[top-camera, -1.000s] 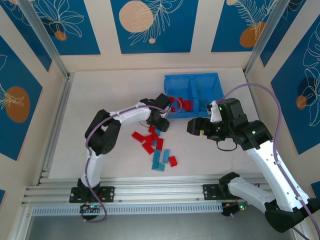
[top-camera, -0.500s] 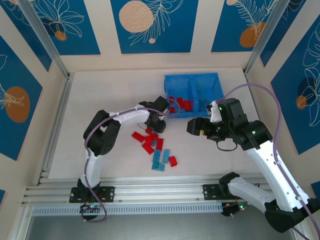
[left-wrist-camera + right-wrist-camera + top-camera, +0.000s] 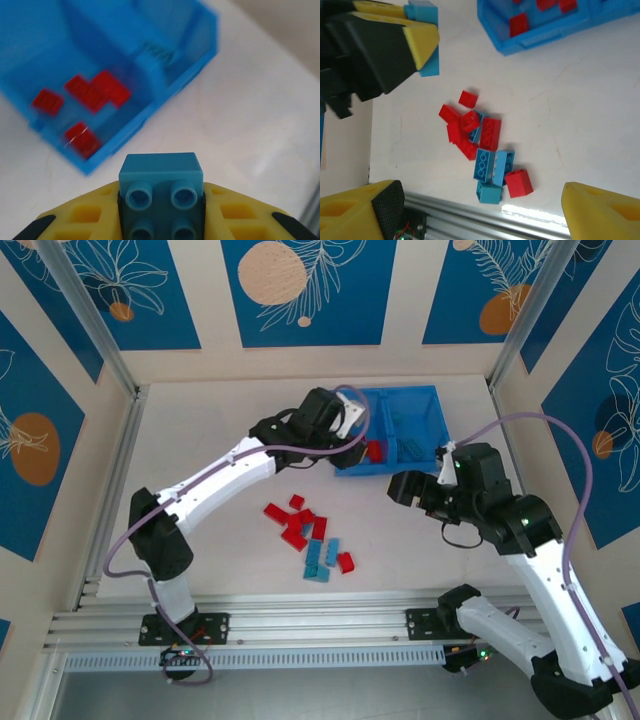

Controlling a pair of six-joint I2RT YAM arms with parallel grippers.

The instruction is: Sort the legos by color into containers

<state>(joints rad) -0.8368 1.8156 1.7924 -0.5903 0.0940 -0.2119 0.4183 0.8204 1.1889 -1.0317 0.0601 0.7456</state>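
From overhead, my left tool (image 3: 352, 443) sits at the near left corner of the bin (image 3: 400, 393), with that arm stretched diagonally across the counter (image 3: 220, 440). Red legos (image 3: 375, 450) lie in the left compartment, close to its near wall. The loose pile (image 3: 312, 535) sits mid-counter, well apart from the bin and short of the rail (image 3: 300, 625) along the near edge. There is bare counter to the left of it. My right tool (image 3: 400, 487) hovers just off the bin's near right edge, with open surface between it and the pile.

On the left wrist camera, the tool is clamped on a light blue lego (image 3: 161, 182), studs facing the lens, held between the yellow pads (image 3: 85, 215). Beyond it are the bin's corner wall (image 3: 120, 140) and four red legos (image 3: 95, 92) inside.

On the right wrist camera, my right tool's fingers (image 3: 350, 215) stand wide apart and hold nothing. The mixed red and blue pile (image 3: 482, 145) lies between them on the counter. The left tool and its blue brick show at upper left.
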